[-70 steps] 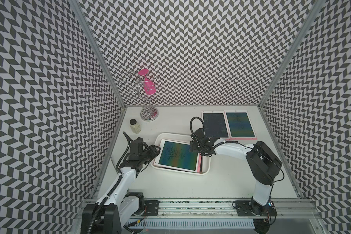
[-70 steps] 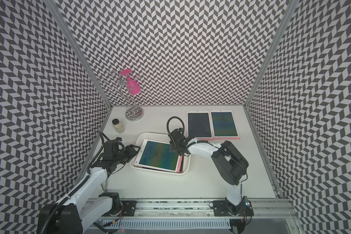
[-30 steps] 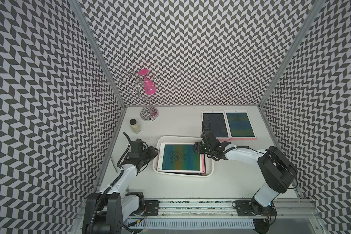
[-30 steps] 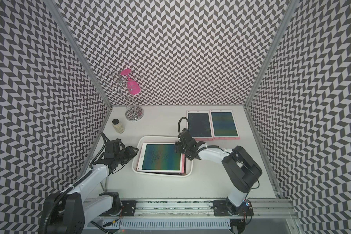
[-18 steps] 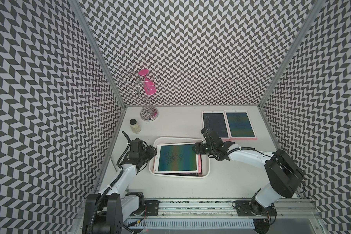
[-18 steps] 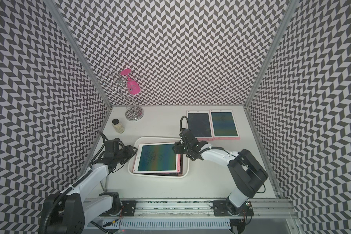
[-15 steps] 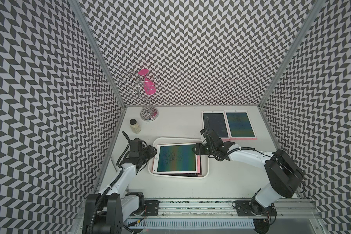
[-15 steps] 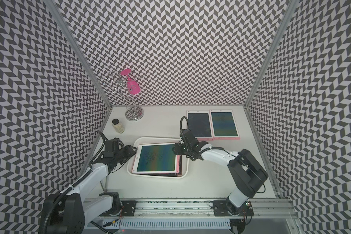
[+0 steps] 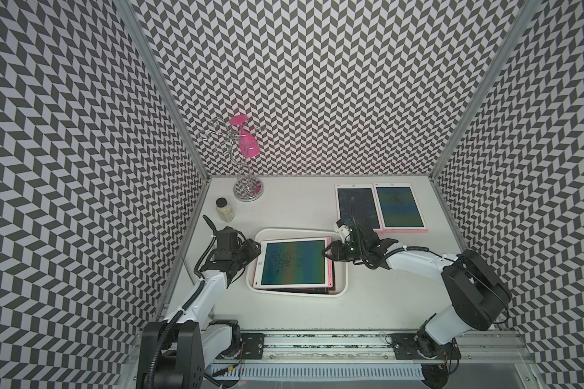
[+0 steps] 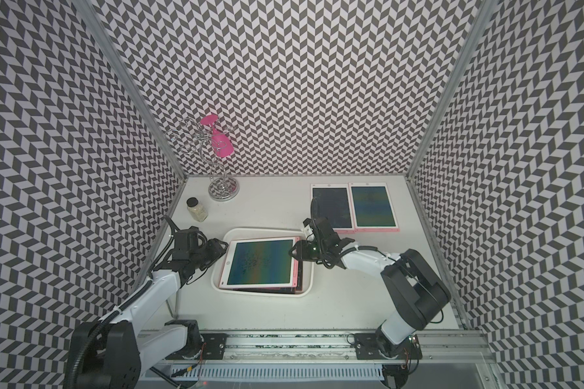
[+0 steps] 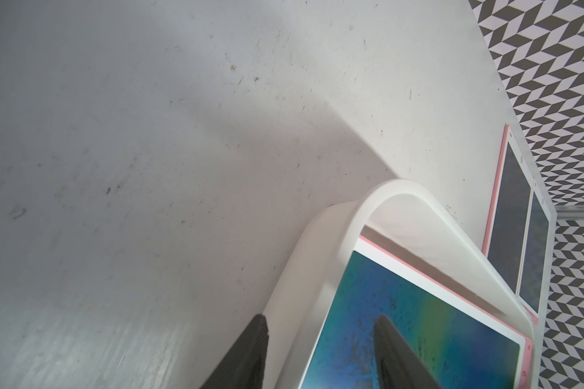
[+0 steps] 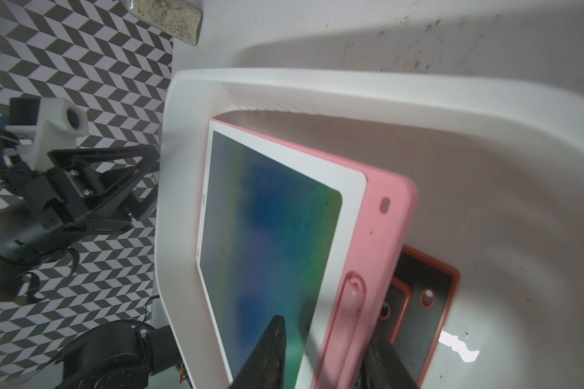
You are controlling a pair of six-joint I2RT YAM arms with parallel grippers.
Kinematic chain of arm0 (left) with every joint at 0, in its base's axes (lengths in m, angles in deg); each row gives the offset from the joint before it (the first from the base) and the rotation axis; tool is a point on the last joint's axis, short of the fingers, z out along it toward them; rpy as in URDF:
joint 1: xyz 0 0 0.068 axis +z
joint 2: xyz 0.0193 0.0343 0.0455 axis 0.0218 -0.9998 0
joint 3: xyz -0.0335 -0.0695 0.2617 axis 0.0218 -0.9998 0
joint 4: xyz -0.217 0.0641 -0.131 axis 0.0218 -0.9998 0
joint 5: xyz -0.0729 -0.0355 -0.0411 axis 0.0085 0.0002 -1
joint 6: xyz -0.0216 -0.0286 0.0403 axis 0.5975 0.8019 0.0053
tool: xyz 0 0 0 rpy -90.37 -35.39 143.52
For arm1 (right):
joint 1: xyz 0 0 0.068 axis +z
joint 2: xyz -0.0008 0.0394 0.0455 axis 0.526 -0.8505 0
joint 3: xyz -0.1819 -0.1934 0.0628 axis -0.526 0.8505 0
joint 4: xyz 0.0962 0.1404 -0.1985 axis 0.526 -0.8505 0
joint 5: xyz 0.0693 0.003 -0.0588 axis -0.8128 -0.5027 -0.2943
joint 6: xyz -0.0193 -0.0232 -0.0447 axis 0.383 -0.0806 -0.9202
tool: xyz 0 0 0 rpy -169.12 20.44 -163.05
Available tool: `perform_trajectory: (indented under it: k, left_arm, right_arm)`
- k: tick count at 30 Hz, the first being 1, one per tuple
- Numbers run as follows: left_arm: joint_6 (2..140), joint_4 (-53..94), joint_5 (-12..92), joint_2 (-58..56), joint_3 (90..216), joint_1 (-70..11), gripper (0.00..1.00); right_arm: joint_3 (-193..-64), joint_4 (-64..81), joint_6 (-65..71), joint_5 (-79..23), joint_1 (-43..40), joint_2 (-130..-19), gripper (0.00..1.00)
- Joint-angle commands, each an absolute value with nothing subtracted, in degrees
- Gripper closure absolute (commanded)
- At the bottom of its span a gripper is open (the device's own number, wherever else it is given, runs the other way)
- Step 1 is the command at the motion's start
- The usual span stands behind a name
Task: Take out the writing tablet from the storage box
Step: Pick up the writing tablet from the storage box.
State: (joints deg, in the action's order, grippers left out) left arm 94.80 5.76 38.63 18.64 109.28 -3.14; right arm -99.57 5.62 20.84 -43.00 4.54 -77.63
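Observation:
The white storage box [image 9: 297, 231] sits mid-table in both top views. On top of the stack inside lies a pink-backed writing tablet [image 9: 294, 262] with a blue-green screen [image 12: 270, 229]. My right gripper [image 9: 328, 253] is closing on its right edge [image 12: 326, 330], one finger on the screen and one under the pink back. More dark tablets [image 12: 422, 296] lie beneath it. My left gripper [image 9: 255, 248] stands part open astride the box's left rim [image 11: 402, 192]. Its jaws [image 11: 321, 320] have one finger outside the wall and one over the tablet.
Two more tablets [image 9: 356, 205] [image 9: 398, 207] lie side by side at the back right. A small jar [image 9: 225, 210] and a wire stand [image 9: 246, 192] holding a pink piece [image 9: 246, 148] are at the back left. Patterned walls enclose three sides.
My right jaws have closed in on the tablet's right edge. The box has slid and turned slightly to the left. The left gripper has kept its place at the rim.

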Motion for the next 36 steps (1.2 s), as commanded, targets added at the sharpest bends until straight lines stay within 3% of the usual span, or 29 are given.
perform_trajectory:
  k: [1, 11, 26, 36]
  left_arm:
    - [96.1, 7.7, 37.4, 17.8, 111.4, -5.0, 0.48]
    - [96.9, 8.0, 38.2, 17.4, 112.9, -7.4, 0.48]
    - [96.7, 4.9, 39.1, 18.6, 116.5, -7.0, 0.49]
    - [97.6, 5.0, 36.3, 21.4, 118.1, -6.0, 0.5]
  right_arm:
    - [-99.2, 12.0, 21.6, -48.4, 4.4, -76.0, 0.64]
    - [-99.7, 13.4, 22.1, -50.1, 4.3, -77.6, 0.66]
    - [-97.2, 13.8, 23.3, -52.1, 0.6, -73.8, 0.95]
    - [-96.7, 13.1, 24.1, -56.0, -2.9, -69.0, 0.96]
